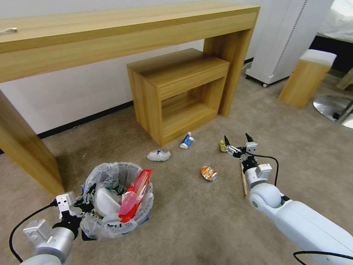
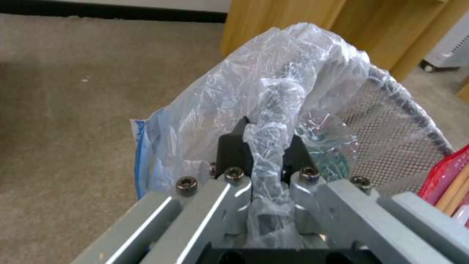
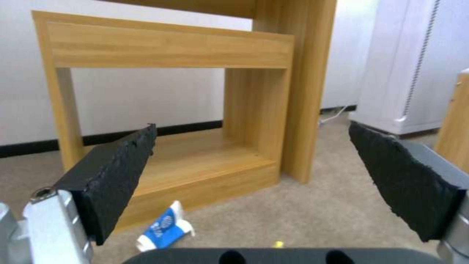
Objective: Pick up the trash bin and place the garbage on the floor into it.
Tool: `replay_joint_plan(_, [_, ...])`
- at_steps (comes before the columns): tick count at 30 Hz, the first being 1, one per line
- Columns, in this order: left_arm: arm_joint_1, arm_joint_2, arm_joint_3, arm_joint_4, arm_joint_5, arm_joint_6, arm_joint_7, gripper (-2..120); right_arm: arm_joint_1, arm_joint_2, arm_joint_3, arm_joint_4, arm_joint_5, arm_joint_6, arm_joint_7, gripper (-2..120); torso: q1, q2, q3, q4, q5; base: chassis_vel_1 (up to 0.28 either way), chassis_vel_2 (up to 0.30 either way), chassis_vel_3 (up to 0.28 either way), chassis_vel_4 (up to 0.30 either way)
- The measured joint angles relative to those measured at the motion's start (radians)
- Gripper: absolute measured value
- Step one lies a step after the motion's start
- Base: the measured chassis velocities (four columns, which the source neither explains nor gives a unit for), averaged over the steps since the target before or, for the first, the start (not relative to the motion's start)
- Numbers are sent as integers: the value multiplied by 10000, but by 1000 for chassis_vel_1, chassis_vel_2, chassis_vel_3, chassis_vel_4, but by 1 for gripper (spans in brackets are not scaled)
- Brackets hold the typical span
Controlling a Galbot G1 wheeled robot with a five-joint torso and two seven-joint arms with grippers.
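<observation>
While clamped on the bag-wrapped rim of the trash bin [image 1: 110, 200], left tool [image 1: 82, 204] sits at the near left, fingers [image 2: 234, 150] pinching a fold of translucent liner between them. Bin on the tan floor [image 1: 191, 213] just beside a leg of the long wooden surface [image 1: 110, 33], already loaded: white slipper [image 1: 106, 202], green-labelled bottle [image 1: 117, 187], red wrappers [image 1: 134, 197] poking above the rim, a blue strip low on the side. Farther out on the carpet, a crumpled white-and-blue mask [image 1: 159, 155], then a blue-white carton [image 1: 187, 140] lying just before the small wooden shelf unit [image 1: 180, 88]. Nearer and to the right, a crushed orange can [image 1: 209, 173]. Right tool [image 1: 239, 141] held low over the floor with fingers [image 3: 117, 179] spread wide apart, gripping nothing, a small yellowish scrap [image 1: 223, 145] just beside its left tip. Wooden stick [image 1: 243, 180] flat on the carpet, partly under the right wrist.
</observation>
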State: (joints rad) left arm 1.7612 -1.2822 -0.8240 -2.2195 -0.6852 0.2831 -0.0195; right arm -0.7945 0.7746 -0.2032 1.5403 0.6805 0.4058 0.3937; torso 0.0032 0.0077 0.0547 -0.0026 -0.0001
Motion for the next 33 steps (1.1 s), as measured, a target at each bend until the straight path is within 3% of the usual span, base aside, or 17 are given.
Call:
replay_joint_plan(9, [-11, 115, 1, -11, -174, -8, -67, 3, -93, 133, 168, -322, -1043, 513, -56, 100, 0, 0, 0, 2, 1, 0, 0, 0, 0])
replay_joint_plan(33, [-141, 221, -202, 7, -406, 10, -211, 3, 191, 397, 175, -480, -1497, 683, 394, 100, 1, -1, 0, 1, 1, 0, 0, 0, 0])
